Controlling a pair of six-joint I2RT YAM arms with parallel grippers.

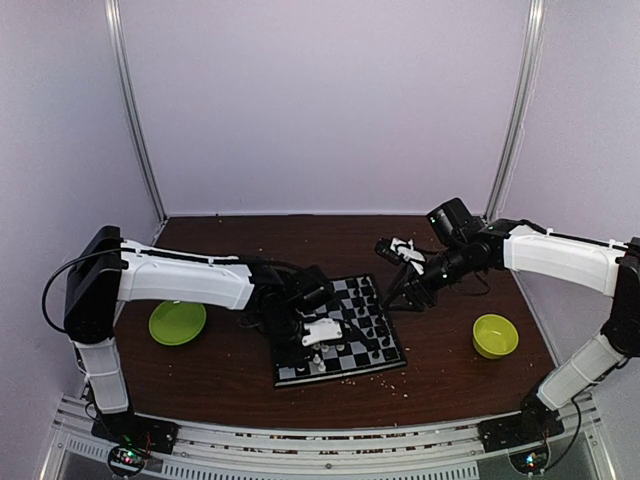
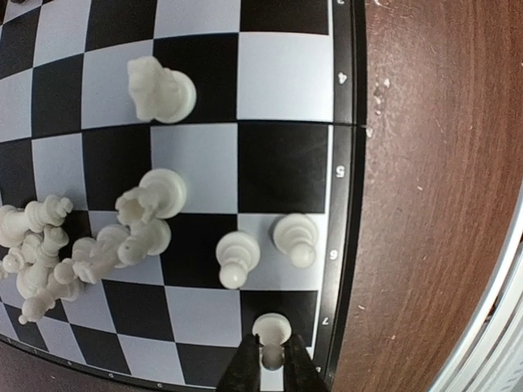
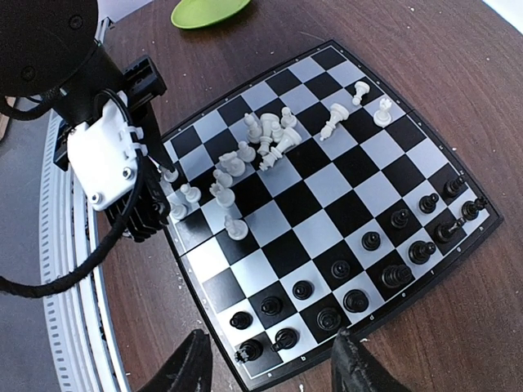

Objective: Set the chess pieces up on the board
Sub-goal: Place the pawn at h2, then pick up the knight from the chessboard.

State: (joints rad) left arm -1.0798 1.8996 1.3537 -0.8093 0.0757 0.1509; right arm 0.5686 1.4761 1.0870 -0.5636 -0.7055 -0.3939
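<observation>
The board [image 2: 286, 73] fills most of the left wrist view. My left gripper [image 2: 271, 351] is shut on the head of a white pawn [image 2: 271, 328], whose base rests on a black edge square. Two more white pawns [image 2: 237, 257] stand just beyond it, and a heap of fallen white pieces [image 2: 49, 253] lies to the left. In the right wrist view my right gripper [image 3: 271, 347] hangs open above the board's [image 3: 327, 184] near edge, nothing between its fingers. Several black pieces [image 3: 368, 241] stand in two rows there. From above, the left gripper [image 1: 318, 350] is over the board [image 1: 335, 378] and the right gripper [image 1: 393, 300] at its far right corner.
A lime-green plate [image 1: 177, 322] lies left of the board and a lime-green bowl [image 1: 495, 335] to its right. Pale crumbs dot the brown table [image 1: 440, 370]. The left arm's white wrist housing [image 3: 106, 155] overhangs the board's left edge in the right wrist view.
</observation>
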